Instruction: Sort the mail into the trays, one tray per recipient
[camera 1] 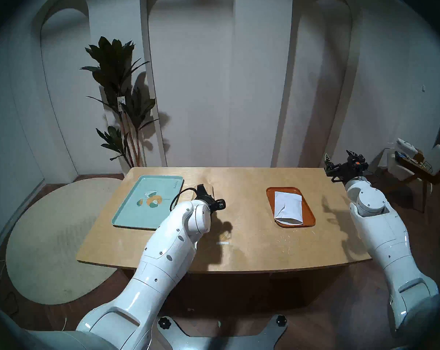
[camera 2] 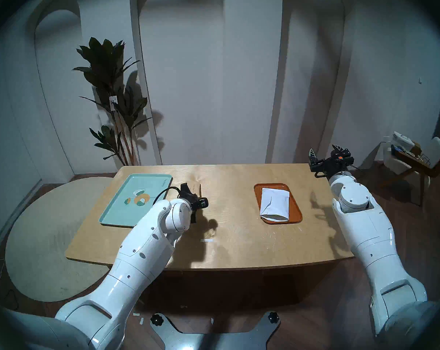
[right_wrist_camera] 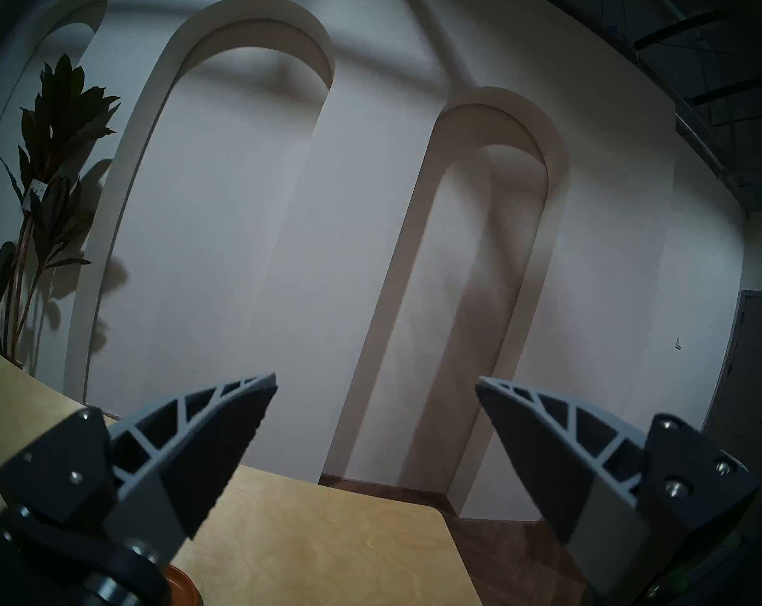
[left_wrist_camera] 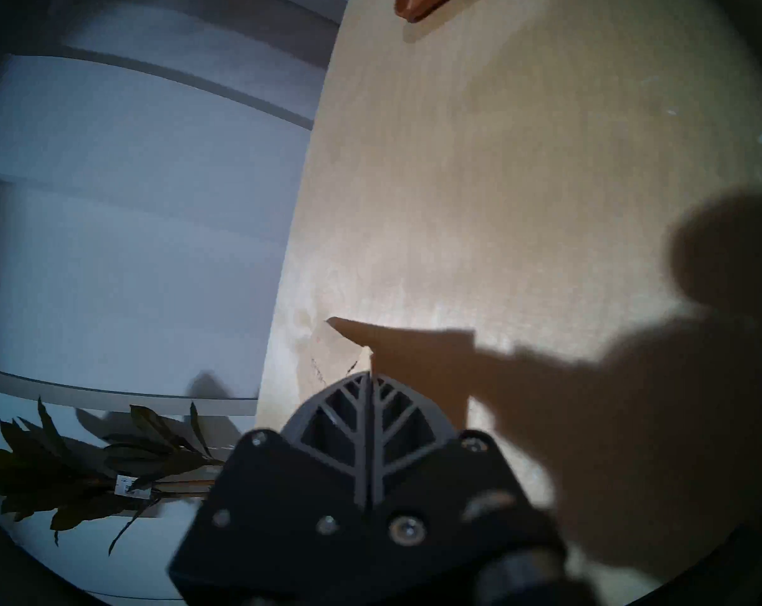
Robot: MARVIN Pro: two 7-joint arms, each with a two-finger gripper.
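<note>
My left gripper (camera 1: 205, 191) is shut on the brown kraft envelope (camera 1: 213, 192). It holds the envelope on edge just above the table, right of the mint-teal tray (camera 1: 128, 210). In the left wrist view the fingers (left_wrist_camera: 368, 399) are pressed together on the envelope (left_wrist_camera: 414, 364). The teal tray is empty and shows its leaf-and-orange-circle drawing. The creased white envelope (camera 1: 288, 205) lies in the orange-brown tray (camera 1: 310, 213). My right gripper (camera 1: 340, 157) is open and empty, raised over the table's far right corner, with its fingers (right_wrist_camera: 221, 430) wide apart.
A small white tape strip (camera 1: 222, 243) lies on the wooden table (camera 1: 251, 251) near the front middle. A potted plant (camera 1: 118, 89) stands behind the table's left corner. A chair with clutter (camera 1: 415, 162) stands at the far right. A round rug (camera 1: 49, 241) lies on the left floor.
</note>
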